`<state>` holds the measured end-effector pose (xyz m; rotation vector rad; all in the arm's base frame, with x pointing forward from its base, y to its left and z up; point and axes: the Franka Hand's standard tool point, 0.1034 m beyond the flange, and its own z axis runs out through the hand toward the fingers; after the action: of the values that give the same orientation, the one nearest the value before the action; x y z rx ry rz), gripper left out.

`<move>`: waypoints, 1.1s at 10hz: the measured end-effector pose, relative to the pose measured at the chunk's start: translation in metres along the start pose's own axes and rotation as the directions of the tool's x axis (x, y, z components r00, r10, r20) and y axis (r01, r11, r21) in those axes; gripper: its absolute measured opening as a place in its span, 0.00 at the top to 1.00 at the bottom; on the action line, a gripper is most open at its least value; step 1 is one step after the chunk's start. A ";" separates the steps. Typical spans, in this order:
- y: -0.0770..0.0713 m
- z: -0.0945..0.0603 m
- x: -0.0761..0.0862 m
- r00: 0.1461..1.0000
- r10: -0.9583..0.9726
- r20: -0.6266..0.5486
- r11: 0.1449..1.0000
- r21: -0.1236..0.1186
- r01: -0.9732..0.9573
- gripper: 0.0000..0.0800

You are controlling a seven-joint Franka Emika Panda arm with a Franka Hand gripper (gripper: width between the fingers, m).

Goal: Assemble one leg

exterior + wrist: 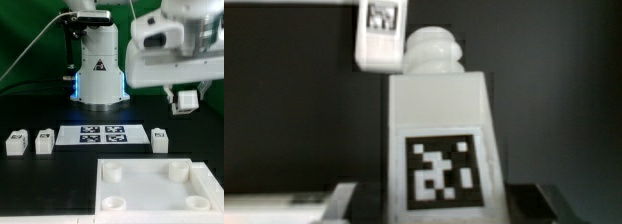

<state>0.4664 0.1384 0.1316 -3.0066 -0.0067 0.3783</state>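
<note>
My gripper (185,103) is shut on one leg (186,100), a small white block with a marker tag, and holds it in the air above the table at the exterior view's right. In the wrist view this leg (441,120) fills the middle, tag facing the camera and its round peg end pointing away, with the dark fingers (352,200) on both sides and the gripper (441,202) clamped on it. Three more legs lie on the table: two at the left (14,142) (44,141) and one at the right (160,138). Another leg (381,35) shows beyond the held one.
The large white tabletop (150,190) with round corner sockets lies at the front right. The marker board (103,135) lies flat in the middle. The robot base (98,70) stands behind it.
</note>
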 end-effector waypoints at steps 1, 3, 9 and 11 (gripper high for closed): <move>-0.001 0.001 0.003 0.995 -0.006 -0.096 1.000 0.001 0.006 0.64; 0.000 0.003 0.002 0.969 -0.018 -0.247 1.000 -0.001 0.018 0.64; -0.006 -0.087 0.072 0.637 -0.037 -0.770 0.996 0.021 0.084 0.64; -0.004 -0.066 0.069 0.643 -0.042 -0.764 0.996 0.016 0.085 0.64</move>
<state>0.5495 0.1361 0.1789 -2.8362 -0.0307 -0.9143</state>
